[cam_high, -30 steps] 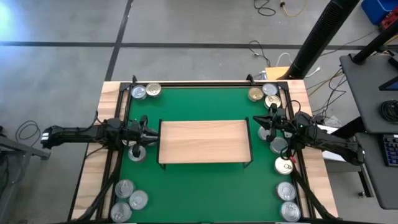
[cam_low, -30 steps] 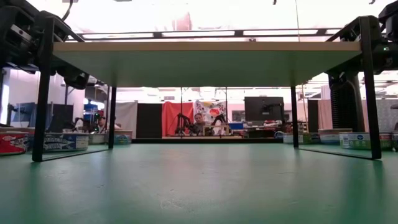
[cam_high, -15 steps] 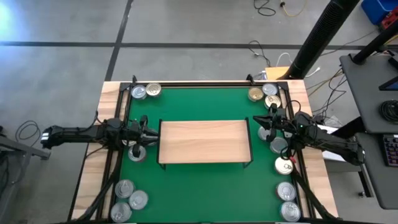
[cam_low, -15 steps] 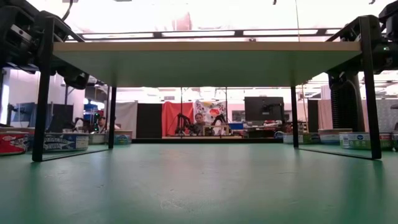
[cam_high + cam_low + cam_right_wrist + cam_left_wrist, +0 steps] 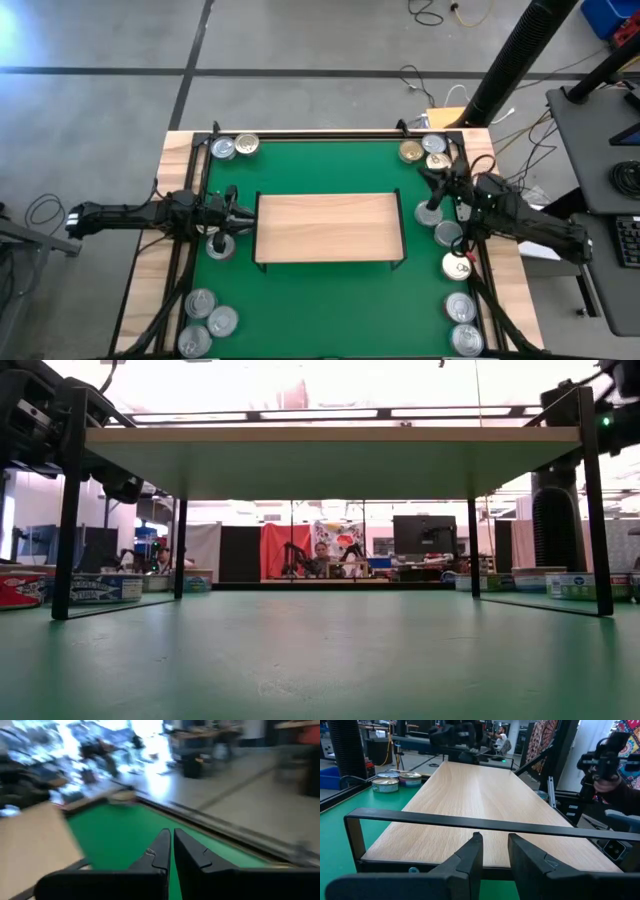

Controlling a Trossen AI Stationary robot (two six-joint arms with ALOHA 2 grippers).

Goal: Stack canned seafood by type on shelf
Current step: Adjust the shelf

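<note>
Both claws, left (image 5: 243,214) and right (image 5: 428,182) (pinched together), hold nothing.

Bright overhead light blows out the low view; right wrist view motion-blurred.

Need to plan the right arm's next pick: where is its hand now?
In the high view, the right hand sits off the shelf's right end, over the green mat, beside the tins along the right edge.

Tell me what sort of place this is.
Likely a robotics lab: a green mat holding a wooden shelf and tins between two arms, with monitors and a seated person behind.
</note>
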